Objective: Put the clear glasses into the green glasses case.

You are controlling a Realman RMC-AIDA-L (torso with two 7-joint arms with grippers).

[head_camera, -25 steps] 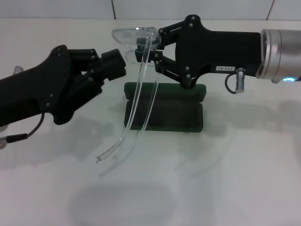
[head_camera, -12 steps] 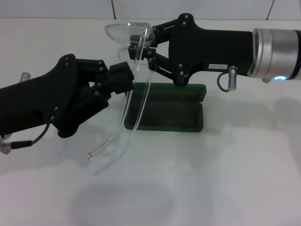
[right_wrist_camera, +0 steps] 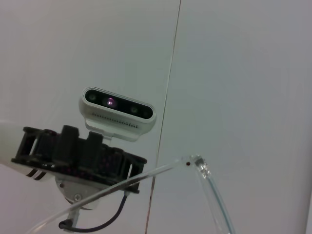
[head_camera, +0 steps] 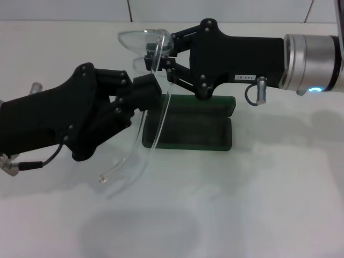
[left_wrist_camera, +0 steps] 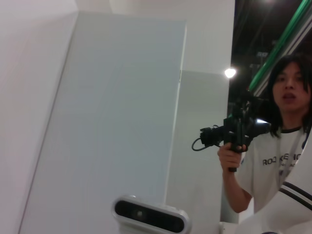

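Observation:
The clear glasses (head_camera: 137,39) hang in the air above the table, front uppermost, with their long arms trailing down toward me. My right gripper (head_camera: 159,51) reaches in from the right and is shut on the glasses' front. My left gripper (head_camera: 151,90) comes in from the left and its tip is right against the hanging arms, about halfway down. The green glasses case (head_camera: 189,128) lies open on the table behind and below the glasses, lid raised at the back. In the right wrist view a hinge and arm of the glasses (right_wrist_camera: 205,176) show, with the left gripper (right_wrist_camera: 78,153) beyond.
White table (head_camera: 258,204) all around the case. A small metal part (head_camera: 35,86) at the far left belongs to my left arm. In the left wrist view a person (left_wrist_camera: 273,146) holding a camera rig stands off to one side.
My left gripper has moved right and slightly down until it meets the hanging glasses arms. The right gripper has shifted the glasses a little to the left.

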